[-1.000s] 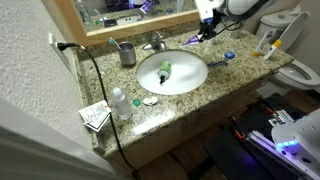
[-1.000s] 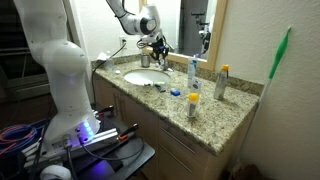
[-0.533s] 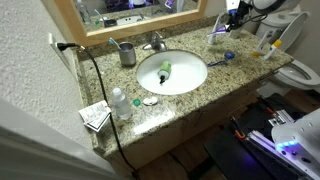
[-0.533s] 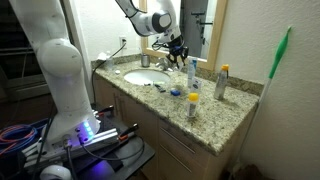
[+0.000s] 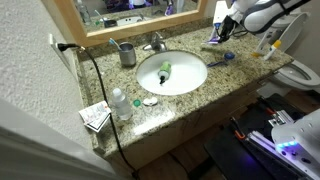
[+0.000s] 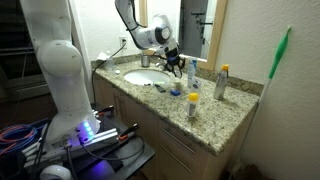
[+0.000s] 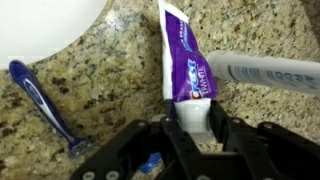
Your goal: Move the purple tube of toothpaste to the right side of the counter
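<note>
Purple tube of toothpaste [image 7: 183, 62], pinched in the gripper [image 7: 190, 122], is held above counter [image 7: 112, 82] near sink rim [image 7: 62, 40].

The gripper [image 7: 190, 125] partly hides the pale end of the purple tube of toothpaste [image 7: 184, 65].

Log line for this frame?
gripper: fingers shut on purple tube of toothpaste, cap end | tube: over counter beside sink | near: blue razor

Wrist view: slim blue plastic razor [image 7: 40, 105] lies angled at 8 o'clock; white cylindrical tube with grey print [image 7: 265, 72] at 3 o'clock.

Exterior view: small green object [image 5: 165, 69] mid-frame; grey metal cup [image 5: 127, 53] at its 10 o'clock; clear white-capped plastic bottle [image 5: 120, 102] at its 7 o'clock.
</note>
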